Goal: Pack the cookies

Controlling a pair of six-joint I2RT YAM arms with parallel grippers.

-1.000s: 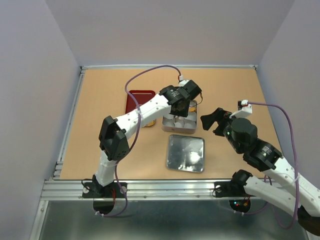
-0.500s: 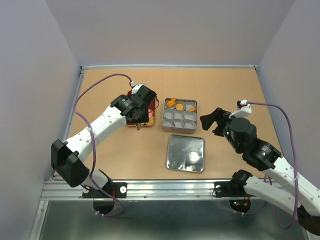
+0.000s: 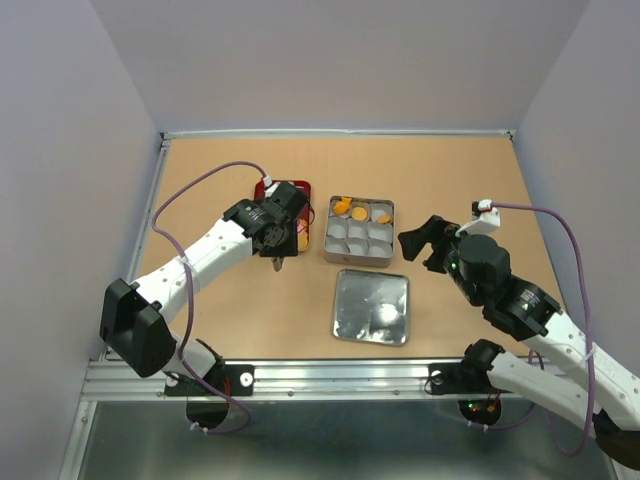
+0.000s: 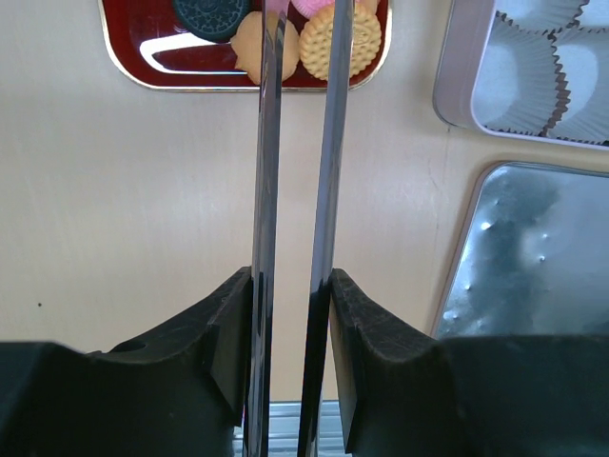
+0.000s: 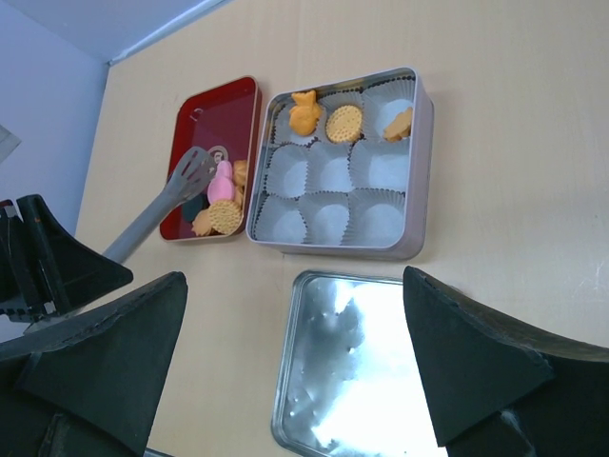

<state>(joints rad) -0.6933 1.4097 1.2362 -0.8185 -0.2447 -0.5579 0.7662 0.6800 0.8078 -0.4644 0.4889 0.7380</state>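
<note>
Mostly the cookies (image 5: 226,217) lay in the red tray (image 5: 219,119), three in the tin (image 5: 420,171), light and crumbly, likely best nipped gently across their edges by the tongs (image 4: 328,143) the left pincer (image 4: 290,286) clamped, while the right pincer (image 5: 295,281) hung open

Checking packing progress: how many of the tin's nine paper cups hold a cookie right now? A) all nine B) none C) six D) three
D: the far row of the tin holds three cookies, one apiece; the other six cups are empty.
</note>
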